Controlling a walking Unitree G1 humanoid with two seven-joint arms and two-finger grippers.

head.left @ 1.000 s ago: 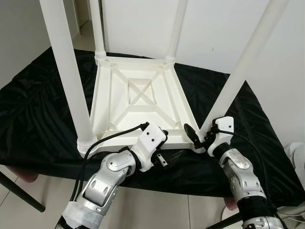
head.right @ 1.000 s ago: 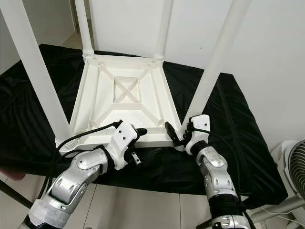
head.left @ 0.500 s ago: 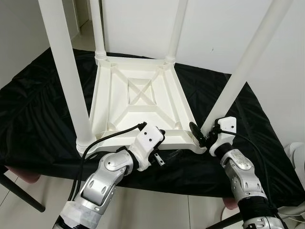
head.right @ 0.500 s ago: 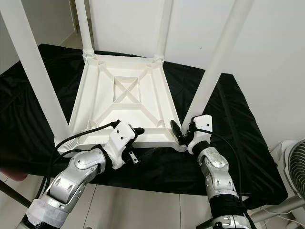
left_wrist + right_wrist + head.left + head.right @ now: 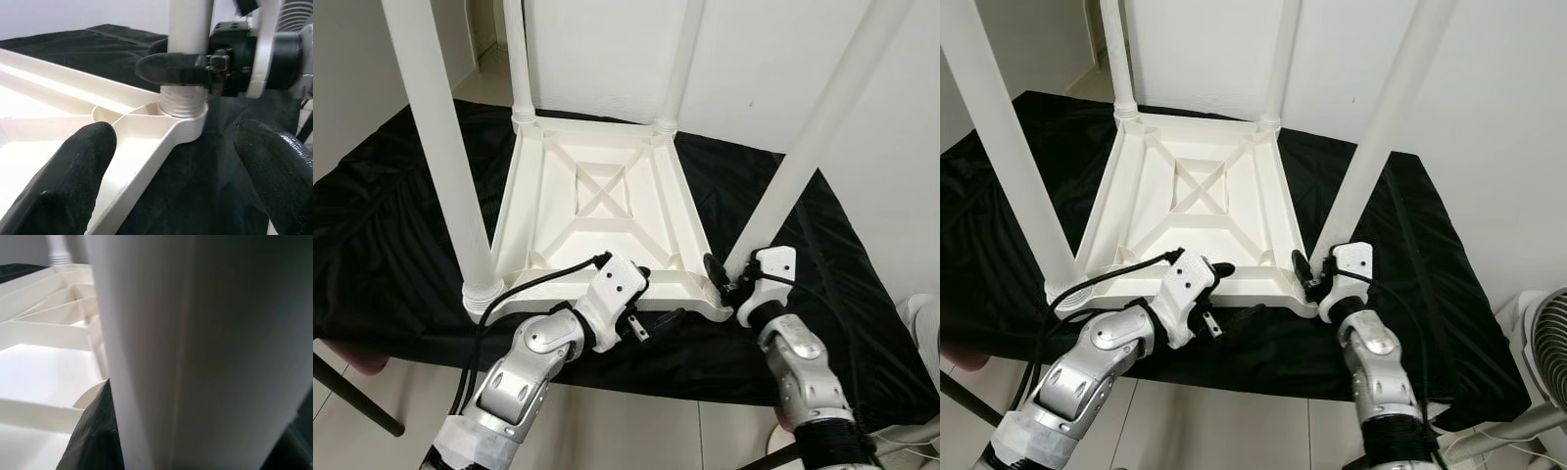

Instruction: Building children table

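A white children's table (image 5: 597, 186) lies upside down on a black cloth (image 5: 382, 245), its four legs pointing up. My right gripper (image 5: 724, 279) is shut on the base of the near right leg (image 5: 803, 166), just above its threaded socket (image 5: 183, 103); one of its fingers (image 5: 171, 68) crosses the front of the leg. The leg (image 5: 195, 352) looms close in the right wrist view. My left gripper (image 5: 656, 297) stands open at the near rim, one finger (image 5: 73, 171) over the underside and the other finger (image 5: 274, 166) outside above the cloth.
The cloth-covered surface ends just in front of both arms, with tiled floor (image 5: 646, 431) below. A fan (image 5: 1542, 333) stands at the lower right. A dark bar (image 5: 352, 397) slants at the lower left. A white wall (image 5: 754, 59) rises behind the table.
My right forearm has swung inward a little while its gripper stays at the leg base. The left gripper keeps its place at the near rim. The table has turned slightly.
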